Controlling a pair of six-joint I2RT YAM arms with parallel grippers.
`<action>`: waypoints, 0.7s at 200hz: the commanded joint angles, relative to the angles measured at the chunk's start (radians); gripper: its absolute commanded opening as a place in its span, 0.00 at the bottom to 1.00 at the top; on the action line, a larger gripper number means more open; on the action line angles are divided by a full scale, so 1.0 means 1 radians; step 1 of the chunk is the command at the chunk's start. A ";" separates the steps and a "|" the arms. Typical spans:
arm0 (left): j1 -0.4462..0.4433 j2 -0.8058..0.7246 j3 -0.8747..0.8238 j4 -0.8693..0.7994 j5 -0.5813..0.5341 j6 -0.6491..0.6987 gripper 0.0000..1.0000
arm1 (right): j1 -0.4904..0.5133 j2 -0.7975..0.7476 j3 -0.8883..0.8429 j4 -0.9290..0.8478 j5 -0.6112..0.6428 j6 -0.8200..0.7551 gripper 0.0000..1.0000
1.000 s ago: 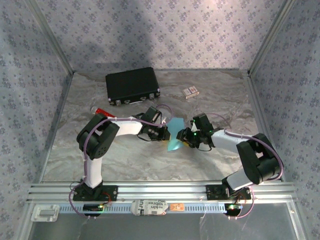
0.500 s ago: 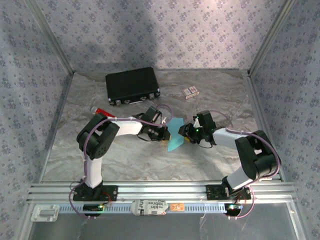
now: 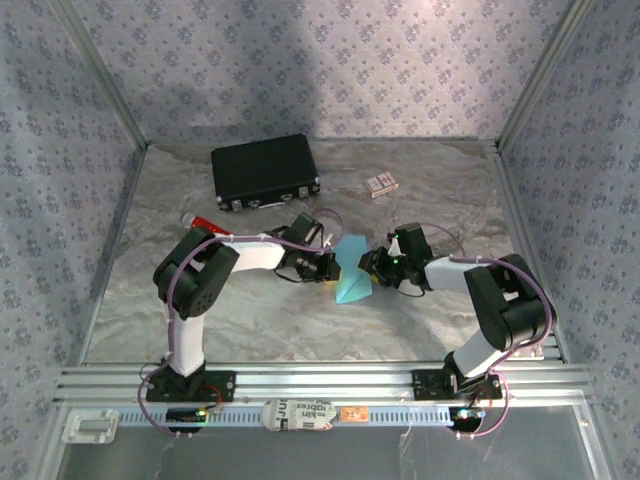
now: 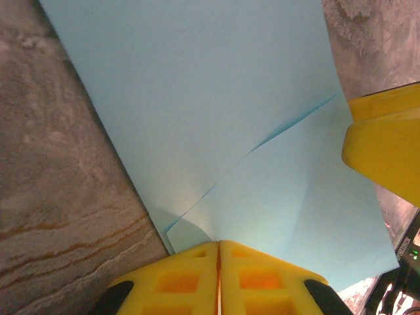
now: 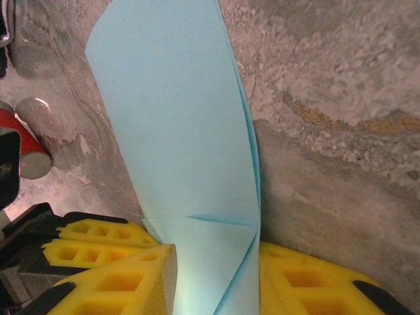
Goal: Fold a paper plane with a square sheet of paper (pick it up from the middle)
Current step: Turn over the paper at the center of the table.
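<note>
A: Marbled grey tabletop [image 3: 250,310]. The square sheet of paper [image 3: 352,275], partly folded, lies on the table mid-frame.
B: Left hand [image 4: 218,246] is clamped on its edge. Right hand [image 5: 215,256], jaws apart, straddles the fold. I'd close squarely along it.

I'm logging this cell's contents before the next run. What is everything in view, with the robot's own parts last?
sheet of paper: 1, light cyan-blue, partly folded, mid-table between the arms
black case: 1, black, far left of the table
card box: 1, patterned, far side, right of the case
red tube: 1, red, left side, beside the left arm
table: 1, grey marbled
left arm: 1, white and black; jaws shut on the paper
right arm: 1, white and black; jaws apart, either side of the paper
</note>
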 commanded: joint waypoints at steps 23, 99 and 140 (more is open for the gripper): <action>-0.001 -0.008 -0.021 -0.015 0.000 -0.007 0.08 | -0.020 0.032 -0.024 0.057 -0.020 0.012 0.28; 0.000 -0.021 -0.026 0.001 0.000 -0.020 0.10 | -0.033 0.041 -0.046 0.109 -0.042 0.015 0.16; 0.000 -0.068 -0.031 0.012 -0.014 -0.029 0.16 | -0.040 0.012 -0.056 0.112 -0.046 0.005 0.10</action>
